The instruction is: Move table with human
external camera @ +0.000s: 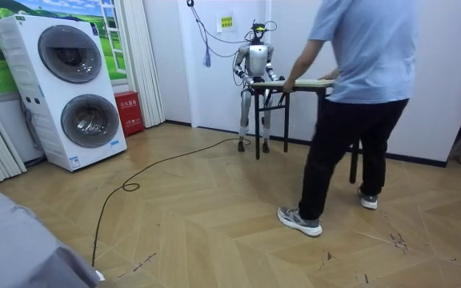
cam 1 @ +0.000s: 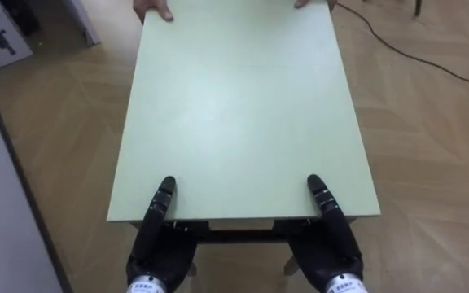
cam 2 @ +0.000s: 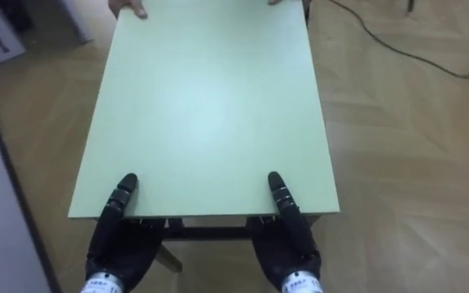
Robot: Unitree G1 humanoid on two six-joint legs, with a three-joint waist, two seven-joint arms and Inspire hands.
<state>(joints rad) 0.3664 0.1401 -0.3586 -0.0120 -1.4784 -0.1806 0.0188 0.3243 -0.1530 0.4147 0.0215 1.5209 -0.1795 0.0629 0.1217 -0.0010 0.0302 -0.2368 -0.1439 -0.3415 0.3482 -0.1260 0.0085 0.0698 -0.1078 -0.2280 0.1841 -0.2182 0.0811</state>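
Left hand (cam 1: 157,248) and right hand (cam 1: 332,244) clamp the table's (cam 1: 234,106) near edge, fingers underneath, while a person (external camera: 350,96) holds the far edge; the carrying likely remains.

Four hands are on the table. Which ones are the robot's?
The two black ones at the table's near edge: the left hand and right hand. The person's hands are bare and hold the far edge.
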